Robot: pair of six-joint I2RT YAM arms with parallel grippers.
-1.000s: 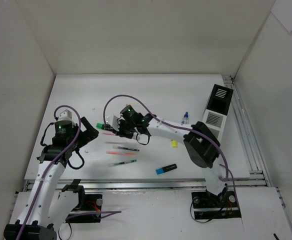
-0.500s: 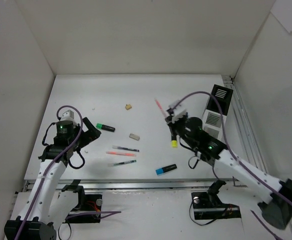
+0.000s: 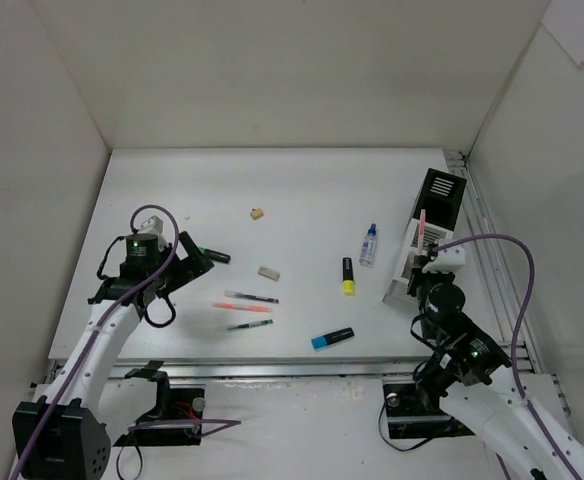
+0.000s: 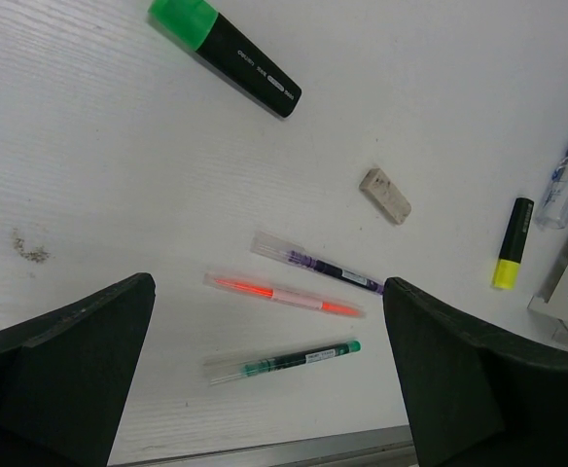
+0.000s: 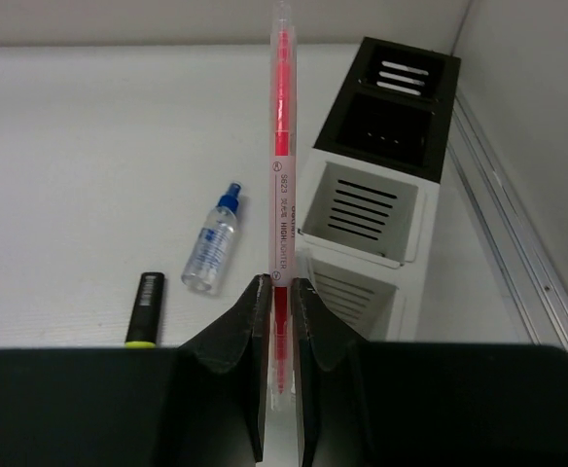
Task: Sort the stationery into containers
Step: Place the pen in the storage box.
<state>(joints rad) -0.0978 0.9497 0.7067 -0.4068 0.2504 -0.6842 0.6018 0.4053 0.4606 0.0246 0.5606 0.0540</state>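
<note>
My right gripper (image 3: 427, 262) (image 5: 281, 292) is shut on a thin red pen (image 5: 281, 146) (image 3: 423, 226) and holds it upright above the organizer (image 3: 444, 185) (image 5: 362, 206), which has one black and two white sections. My left gripper (image 3: 187, 262) (image 4: 267, 287) is wide open and empty above a purple pen (image 4: 318, 264), an orange pen (image 4: 284, 295) and a green pen (image 4: 284, 361). A green highlighter (image 3: 210, 254) lies by the left gripper. A yellow highlighter (image 3: 348, 276) and a glue bottle (image 3: 369, 244) lie left of the organizer.
A blue highlighter (image 3: 332, 338) lies near the front edge. A grey eraser (image 3: 268, 272) and a tan eraser (image 3: 258, 212) lie mid-table. White walls enclose the table on three sides. A metal rail (image 3: 492, 270) runs along the right of the organizer.
My right arm has swung from the table's left-middle to the right with the red pen, ending above the organizer. My left gripper has shifted slightly right, toward the pens.
</note>
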